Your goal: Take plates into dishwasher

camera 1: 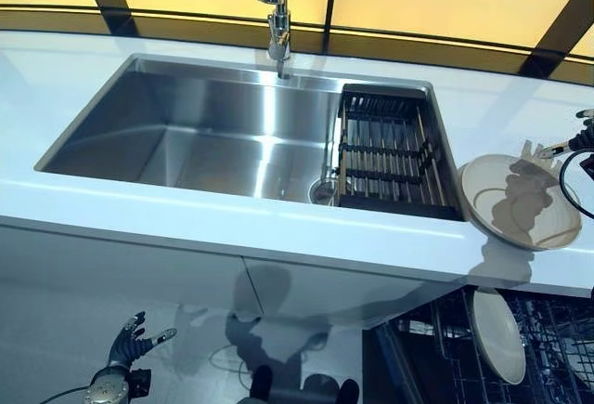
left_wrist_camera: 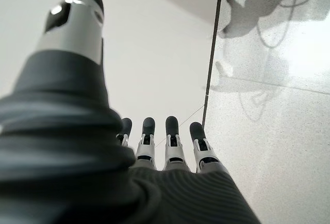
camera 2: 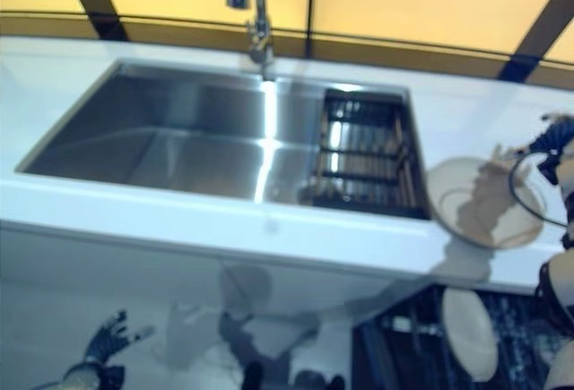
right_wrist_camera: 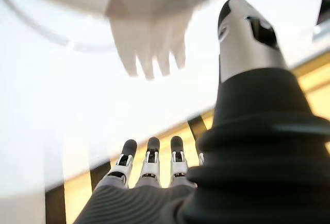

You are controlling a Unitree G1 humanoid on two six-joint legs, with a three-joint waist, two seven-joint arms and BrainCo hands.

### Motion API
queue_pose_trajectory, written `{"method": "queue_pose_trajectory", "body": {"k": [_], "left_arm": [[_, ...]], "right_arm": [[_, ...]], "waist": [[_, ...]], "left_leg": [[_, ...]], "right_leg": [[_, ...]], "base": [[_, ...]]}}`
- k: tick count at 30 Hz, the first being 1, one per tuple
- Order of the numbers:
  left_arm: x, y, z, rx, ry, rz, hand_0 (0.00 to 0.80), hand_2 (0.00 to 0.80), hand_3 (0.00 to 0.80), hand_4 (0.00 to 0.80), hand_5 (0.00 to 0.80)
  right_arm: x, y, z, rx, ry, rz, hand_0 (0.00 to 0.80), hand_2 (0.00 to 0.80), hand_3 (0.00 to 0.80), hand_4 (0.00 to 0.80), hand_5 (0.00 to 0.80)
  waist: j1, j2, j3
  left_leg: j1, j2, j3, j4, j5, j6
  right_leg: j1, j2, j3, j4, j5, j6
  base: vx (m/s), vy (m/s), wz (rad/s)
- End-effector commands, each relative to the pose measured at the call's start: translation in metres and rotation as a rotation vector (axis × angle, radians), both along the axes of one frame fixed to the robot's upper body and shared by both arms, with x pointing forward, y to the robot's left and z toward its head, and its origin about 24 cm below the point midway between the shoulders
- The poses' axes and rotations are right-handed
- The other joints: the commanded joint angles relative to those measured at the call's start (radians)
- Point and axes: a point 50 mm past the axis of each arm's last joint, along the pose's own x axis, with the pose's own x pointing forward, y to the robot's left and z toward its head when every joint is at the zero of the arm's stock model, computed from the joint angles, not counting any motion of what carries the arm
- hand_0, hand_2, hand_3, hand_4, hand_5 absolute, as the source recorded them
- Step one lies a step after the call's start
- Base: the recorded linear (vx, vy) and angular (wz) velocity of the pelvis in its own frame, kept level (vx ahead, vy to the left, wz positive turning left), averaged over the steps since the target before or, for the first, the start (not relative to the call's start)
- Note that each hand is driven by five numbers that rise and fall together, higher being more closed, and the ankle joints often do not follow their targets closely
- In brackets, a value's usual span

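My right hand (right_wrist_camera: 154,167) open above counter plate (camera 1: 520,202) | ready to grasp | left hand (camera 1: 130,344) open, idle low

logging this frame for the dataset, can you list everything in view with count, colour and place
sink: 1, steel, set in the counter
faucet: 1, chrome, behind the sink
drying rack: 1, dark, in the sink's right end
counter: 1, white, around the sink
plate on counter: 1, cream, right of the sink
plate in dishwasher: 1, cream, standing on edge in the rack
dishwasher: 1, dark racks, open below the counter at right
left robot hand: 1, fingers straight, low over the floor
right robot hand: 1, fingers straight, by the counter plate's far edge
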Motion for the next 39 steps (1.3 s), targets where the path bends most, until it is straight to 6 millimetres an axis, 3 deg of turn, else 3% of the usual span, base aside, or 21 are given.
{"method": "queue_pose_trajectory", "body": {"k": [1, 9, 26, 39], "left_arm": [[-0.005, 0.001, -0.004, 0.006, 0.009, 0.030, 0.000, 0.000, 0.000, 0.000, 0.000], [-0.015, 0.000, -0.012, -0.001, 0.051, 0.048, 0.000, 0.000, 0.000, 0.000, 0.000], [-0.022, -0.005, -0.022, -0.008, 0.075, 0.096, 0.000, 0.000, 0.000, 0.000, 0.000], [-0.021, -0.010, -0.024, -0.010, 0.086, 0.079, 0.000, 0.000, 0.000, 0.000, 0.000]], "right_arm": [[-0.021, -0.010, 0.041, -0.162, -0.124, -0.080, 0.000, 0.000, 0.000, 0.000, 0.000], [-0.026, -0.002, 0.052, -0.334, -0.163, 0.000, 0.000, 0.000, 0.000, 0.000, 0.000], [-0.011, 0.057, -0.042, -0.453, -0.028, 0.365, 0.000, 0.000, 0.000, 0.000, 0.000], [-0.006, 0.077, -0.070, -0.486, 0.031, 0.459, 0.000, 0.000, 0.000, 0.000, 0.000]], "waist": [[-0.007, -0.023, -0.032], [-0.040, -0.036, -0.067], [-0.121, -0.024, -0.101], [-0.118, -0.020, -0.104]], "left_leg": [[-0.023, -0.010, -0.048, -0.051, 0.033, 0.034], [-0.001, -0.011, -0.030, -0.051, 0.018, 0.040], [0.039, -0.017, 0.010, -0.049, -0.010, 0.066], [0.047, -0.020, 0.005, -0.050, -0.015, 0.070]], "right_leg": [[0.022, -0.030, -0.010, 0.098, -0.068, 0.053], [0.030, -0.032, 0.013, 0.101, -0.069, 0.062], [0.031, -0.042, 0.058, 0.128, -0.084, 0.072], [0.039, -0.040, 0.058, 0.128, -0.089, 0.072]], "base": [[0.015, 0.030, -0.03], [0.039, 0.040, -0.08], [0.026, 0.029, -0.09], [0.002, 0.001, -0.01]]}}
